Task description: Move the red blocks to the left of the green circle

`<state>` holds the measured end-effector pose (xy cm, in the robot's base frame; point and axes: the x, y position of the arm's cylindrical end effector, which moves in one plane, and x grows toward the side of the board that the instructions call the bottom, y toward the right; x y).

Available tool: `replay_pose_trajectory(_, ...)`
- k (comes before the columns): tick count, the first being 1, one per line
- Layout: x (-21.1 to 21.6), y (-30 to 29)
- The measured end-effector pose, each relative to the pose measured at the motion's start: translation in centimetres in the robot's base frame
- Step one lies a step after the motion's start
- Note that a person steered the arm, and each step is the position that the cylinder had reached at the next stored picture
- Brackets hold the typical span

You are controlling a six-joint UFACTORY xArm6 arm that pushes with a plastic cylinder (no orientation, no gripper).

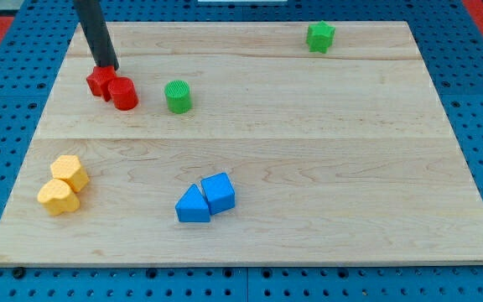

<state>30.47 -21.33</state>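
With no hand fitted – so no grip to report – my tip (pixel 109 67) is seemingly touching the two red blocks (pixel 112 87), already left of the green circle (pixel 178 96) on the counter (pixel 309 168) – a further push could scatter them.

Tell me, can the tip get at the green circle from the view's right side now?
Probably yes: my tip sits by the red blocks, and no block stands right of the green circle.

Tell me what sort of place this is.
Most likely a robotics lab bench: a wooden board lies on a blue perforated mounting plate, with small coloured blocks on it. My tip is at the upper edge of the red blocks.
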Motion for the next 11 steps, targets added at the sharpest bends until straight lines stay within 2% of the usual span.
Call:
replay_pose_trajectory(1,-0.9,-7.1)
replay_pose_trajectory(2,-0.5,-9.1)
replay_pose_trajectory(4,3.0,-1.3)
replay_pose_trajectory(7,6.9,4.0)
replay_pose_trajectory(8,6.4,4.3)
replay_pose_trajectory(9,2.5,5.5)
replay_pose_trajectory(10,1.8,8.5)
replay_pose_trajectory(11,1.8,8.5)
